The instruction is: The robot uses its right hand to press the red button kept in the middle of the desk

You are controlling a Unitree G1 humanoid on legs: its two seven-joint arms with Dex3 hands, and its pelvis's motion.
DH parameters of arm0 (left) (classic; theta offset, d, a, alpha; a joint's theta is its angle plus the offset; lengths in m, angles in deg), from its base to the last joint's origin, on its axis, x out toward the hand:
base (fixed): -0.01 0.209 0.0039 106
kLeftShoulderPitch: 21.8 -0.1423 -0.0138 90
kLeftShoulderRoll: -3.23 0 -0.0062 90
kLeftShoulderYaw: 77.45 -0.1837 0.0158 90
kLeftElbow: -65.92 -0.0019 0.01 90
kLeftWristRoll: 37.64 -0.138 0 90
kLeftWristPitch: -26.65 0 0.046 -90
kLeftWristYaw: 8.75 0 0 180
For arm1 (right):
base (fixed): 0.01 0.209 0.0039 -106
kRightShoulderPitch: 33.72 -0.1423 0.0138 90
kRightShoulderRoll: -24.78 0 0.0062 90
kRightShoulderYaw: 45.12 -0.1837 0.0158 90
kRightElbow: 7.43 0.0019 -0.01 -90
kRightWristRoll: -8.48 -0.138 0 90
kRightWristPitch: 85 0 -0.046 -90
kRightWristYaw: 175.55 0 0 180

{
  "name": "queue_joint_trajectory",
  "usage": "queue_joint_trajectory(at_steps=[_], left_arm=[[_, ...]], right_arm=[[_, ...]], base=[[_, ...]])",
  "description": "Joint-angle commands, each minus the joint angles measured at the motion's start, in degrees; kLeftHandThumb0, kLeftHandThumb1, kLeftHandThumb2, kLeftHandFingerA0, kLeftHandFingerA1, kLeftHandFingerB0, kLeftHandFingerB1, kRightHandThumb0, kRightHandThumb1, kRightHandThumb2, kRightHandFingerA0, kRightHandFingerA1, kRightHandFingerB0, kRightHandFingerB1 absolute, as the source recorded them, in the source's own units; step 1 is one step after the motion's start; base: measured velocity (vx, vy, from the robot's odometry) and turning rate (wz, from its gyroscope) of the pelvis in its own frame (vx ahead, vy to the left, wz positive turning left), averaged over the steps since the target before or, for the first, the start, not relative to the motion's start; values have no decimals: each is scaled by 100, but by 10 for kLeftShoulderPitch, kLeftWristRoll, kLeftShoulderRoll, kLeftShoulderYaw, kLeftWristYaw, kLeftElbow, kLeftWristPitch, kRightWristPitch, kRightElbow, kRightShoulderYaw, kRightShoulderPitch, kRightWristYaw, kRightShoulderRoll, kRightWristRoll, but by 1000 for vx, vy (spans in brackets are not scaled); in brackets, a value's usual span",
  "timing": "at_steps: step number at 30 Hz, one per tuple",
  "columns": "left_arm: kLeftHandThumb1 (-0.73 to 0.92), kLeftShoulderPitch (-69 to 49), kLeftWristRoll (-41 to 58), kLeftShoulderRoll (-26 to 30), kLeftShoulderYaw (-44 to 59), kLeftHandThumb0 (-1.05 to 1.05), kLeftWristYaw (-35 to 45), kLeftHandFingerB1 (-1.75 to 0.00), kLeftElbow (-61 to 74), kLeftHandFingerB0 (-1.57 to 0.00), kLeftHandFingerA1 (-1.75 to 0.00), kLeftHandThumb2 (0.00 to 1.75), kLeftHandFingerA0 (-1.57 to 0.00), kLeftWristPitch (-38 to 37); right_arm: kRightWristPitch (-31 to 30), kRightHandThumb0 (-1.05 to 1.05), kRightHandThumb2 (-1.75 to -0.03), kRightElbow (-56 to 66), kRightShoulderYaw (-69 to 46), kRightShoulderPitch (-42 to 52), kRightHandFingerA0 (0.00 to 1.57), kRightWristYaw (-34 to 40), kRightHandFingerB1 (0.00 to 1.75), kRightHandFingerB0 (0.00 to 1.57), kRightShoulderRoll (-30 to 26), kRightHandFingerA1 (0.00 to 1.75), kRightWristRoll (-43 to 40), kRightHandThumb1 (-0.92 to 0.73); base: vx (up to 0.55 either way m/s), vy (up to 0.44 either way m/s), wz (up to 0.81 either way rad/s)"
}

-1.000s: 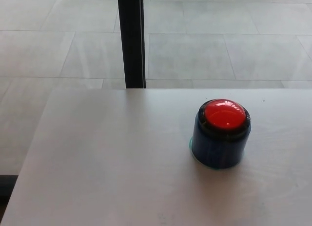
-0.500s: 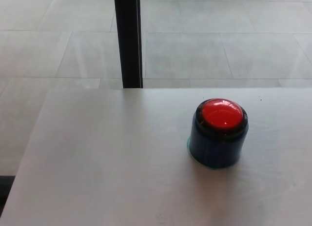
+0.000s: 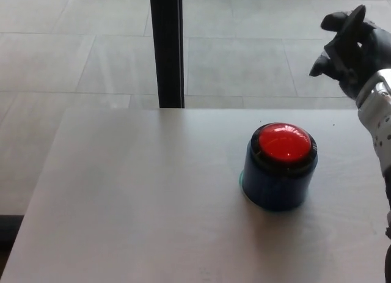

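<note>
Fingers [image 3: 333,21] of the right hand [image 3: 348,47] are seen curled and empty — nothing is held — raised beyond the desk's [image 3: 122,197] far right edge. No contact with the red button [image 3: 282,142] is made yet; it sits untouched right of the desk's middle. The reach and press are judged left.

Pale grey floor tiles [image 3: 73,57] lie beyond the light desk [image 3: 134,191], where a black post [image 3: 167,47] stands.
</note>
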Motion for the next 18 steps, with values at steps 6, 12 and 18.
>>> queue_joint_trajectory(at_steps=[6, 12, 18], left_arm=[[92, -8, 18, 10, 8, -75, 2, -75, 3, -24, -95, 132, -50, 4], [92, -3, 8, 12, -6, -75, 2, -77, -1, -28, -97, 134, -54, 2], [92, -2, 5, 12, -13, -75, -6, -78, -1, -30, -99, 132, -58, 5]], right_arm=[[15, -19, -130, 9, 27, 25, 96, -21, 154, 76, 21, 175, 33, -50], [22, -19, -126, 12, 34, 37, 93, -20, 157, 74, 29, 175, 41, -50], [23, -18, -129, 11, 59, 50, 96, -27, 155, 79, 43, 175, 62, -47]], base=[[0, 0, 0], [0, 0, 0], [0, 0, 0]])
